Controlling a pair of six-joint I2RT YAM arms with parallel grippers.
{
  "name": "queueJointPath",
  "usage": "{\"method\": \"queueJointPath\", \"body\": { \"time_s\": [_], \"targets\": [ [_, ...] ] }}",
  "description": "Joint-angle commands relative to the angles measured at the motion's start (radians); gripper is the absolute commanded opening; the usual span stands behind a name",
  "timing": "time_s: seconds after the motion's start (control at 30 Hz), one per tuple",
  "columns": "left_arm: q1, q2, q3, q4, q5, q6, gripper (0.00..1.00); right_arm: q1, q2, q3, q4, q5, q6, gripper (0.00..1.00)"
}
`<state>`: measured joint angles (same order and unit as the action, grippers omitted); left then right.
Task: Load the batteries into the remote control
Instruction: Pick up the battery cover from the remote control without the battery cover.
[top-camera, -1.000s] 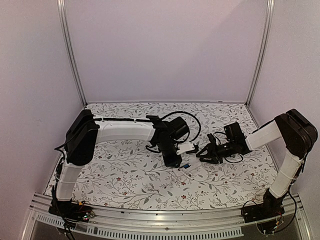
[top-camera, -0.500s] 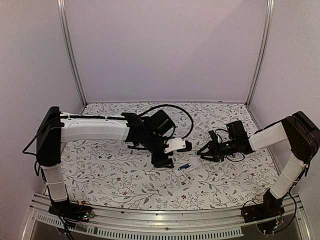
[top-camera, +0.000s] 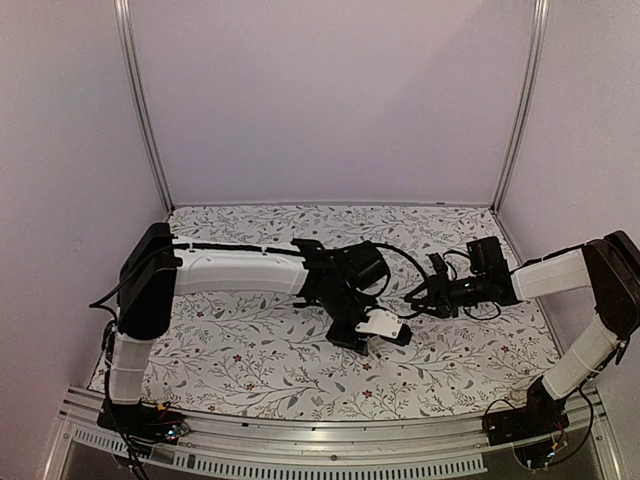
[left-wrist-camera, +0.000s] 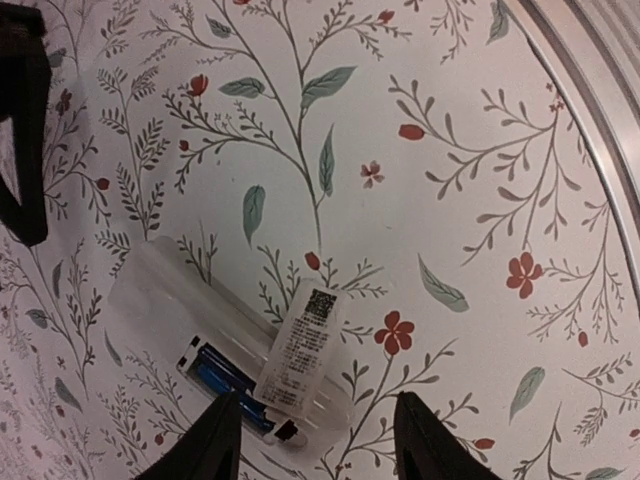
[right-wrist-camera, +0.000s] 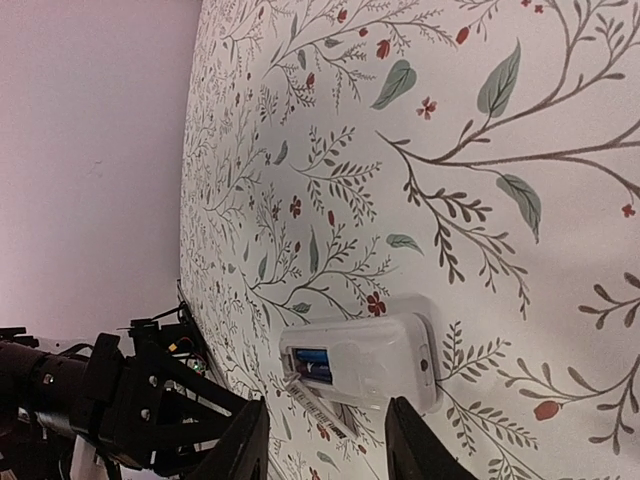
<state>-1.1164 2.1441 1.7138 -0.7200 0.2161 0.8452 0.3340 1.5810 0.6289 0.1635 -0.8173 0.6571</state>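
Observation:
The remote control (left-wrist-camera: 190, 305) is a white bar lying back-up on the flowered table, also in the right wrist view as the remote control (right-wrist-camera: 385, 360). Its battery bay is uncovered, with a blue battery (left-wrist-camera: 225, 378) and a darker one beside it inside; the same blue battery (right-wrist-camera: 313, 358) shows from the right. A thin labelled cover (left-wrist-camera: 305, 345) rests slanted across the remote. My left gripper (left-wrist-camera: 315, 445) hangs open just above the bay end, touching nothing. My right gripper (right-wrist-camera: 325, 445) is open, back from the remote. In the top view the left gripper (top-camera: 368, 340) hides the remote; the right gripper (top-camera: 412, 303) hovers to its right.
The table's metal front rail (left-wrist-camera: 590, 90) runs close by the remote. The left arm's black wrist (right-wrist-camera: 110, 410) fills the lower left of the right wrist view. Pale walls and corner posts (top-camera: 520, 110) enclose the table.
The left arm swung back to the left, then came forward and now sits over the remote with its jaws wider apart. The right gripper drew back to the right.

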Motion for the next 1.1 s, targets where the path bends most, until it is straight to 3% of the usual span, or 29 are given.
{"method": "queueJointPath", "body": {
  "time_s": [0.0, 0.43, 0.97, 1.07],
  "targets": [
    [-0.010, 0.044, 0.055, -0.070, -0.021, 0.095, 0.52, -0.003, -0.012, -0.014, -0.022, -0.019, -0.020, 0.40],
    [0.002, 0.128, 0.159, -0.131, -0.053, 0.146, 0.50, -0.003, -0.003, -0.013, -0.021, -0.022, -0.018, 0.40],
    [0.018, 0.174, 0.171, -0.120, -0.091, 0.140, 0.45, -0.003, 0.011, -0.011, -0.020, -0.023, -0.016, 0.40],
    [0.018, 0.176, 0.169, -0.120, -0.101, 0.144, 0.39, -0.003, 0.011, -0.011, -0.020, -0.022, -0.017, 0.40]
  ]
}}
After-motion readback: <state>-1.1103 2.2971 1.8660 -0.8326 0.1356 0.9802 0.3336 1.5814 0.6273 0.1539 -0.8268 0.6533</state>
